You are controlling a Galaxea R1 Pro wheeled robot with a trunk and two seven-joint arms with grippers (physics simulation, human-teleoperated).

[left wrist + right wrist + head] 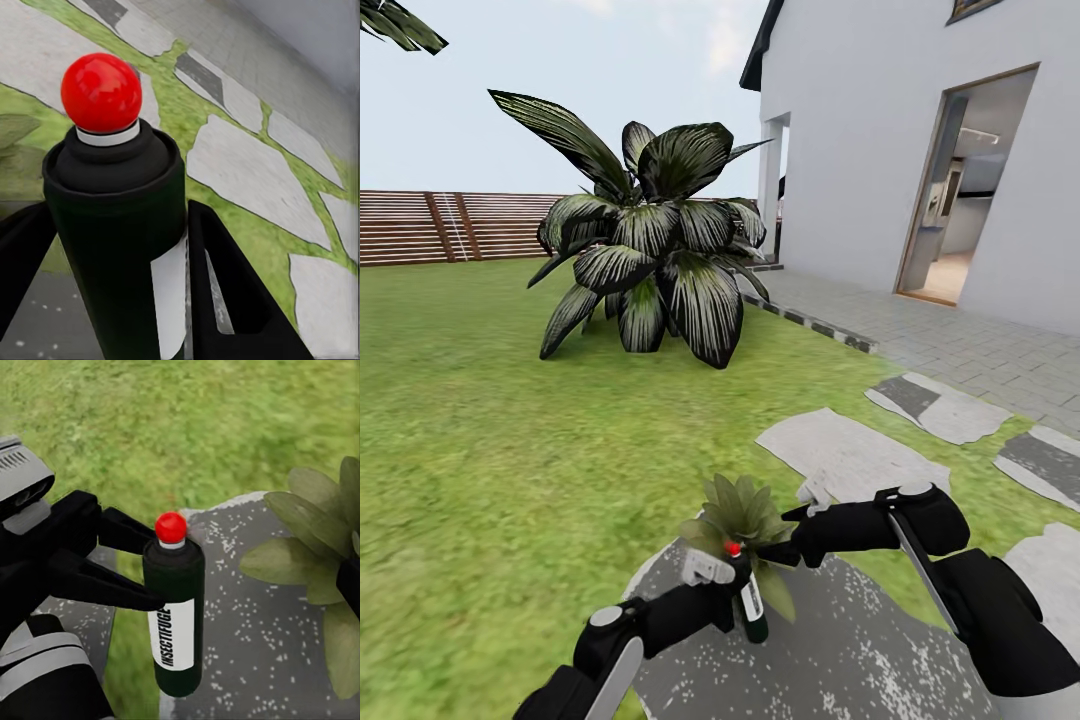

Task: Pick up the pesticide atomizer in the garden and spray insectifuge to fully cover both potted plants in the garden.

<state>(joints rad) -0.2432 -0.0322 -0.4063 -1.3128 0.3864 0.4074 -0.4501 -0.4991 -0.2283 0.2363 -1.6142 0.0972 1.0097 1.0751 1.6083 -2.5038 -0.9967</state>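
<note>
The left end effector [735, 590] is gripping the pesticide atomizer [752, 600], its two dark fingers [112, 559] pressing against either side of the dark green bottle and holding it upright over a speckled grey stone slab [860, 650]. In the left wrist view the atomizer [116, 225] is sitting between the black fingers [225, 285], its glossy red spray cap [100, 91] topping a white collar and a dark shoulder. In the right wrist view the bottle [174, 611] is showing a white label band reading INSECTIFUGE, with the red cap [171, 526] at the top.

Just beside the atomizer, a small potted plant [740, 515] with broad pointed green leaves is standing at the far edge of the slab; its leaves [315, 562] are appearing close to the bottle in the right wrist view, though its pot is hidden. The right arm [920, 530] is reaching in from the right, and its end effector [800, 545] is lying in front of the plant's leaves; whether it is open or closed cannot be told.

Further off on the lawn [510, 420], a large dark-leaved plant [650, 250] is growing. Pale stepping slabs [850, 450] are leading toward grey paving [960, 340] beside a white house [880, 120] with an open doorway [965, 190]. A brown slat fence [440, 225] is bordering the grass.
</note>
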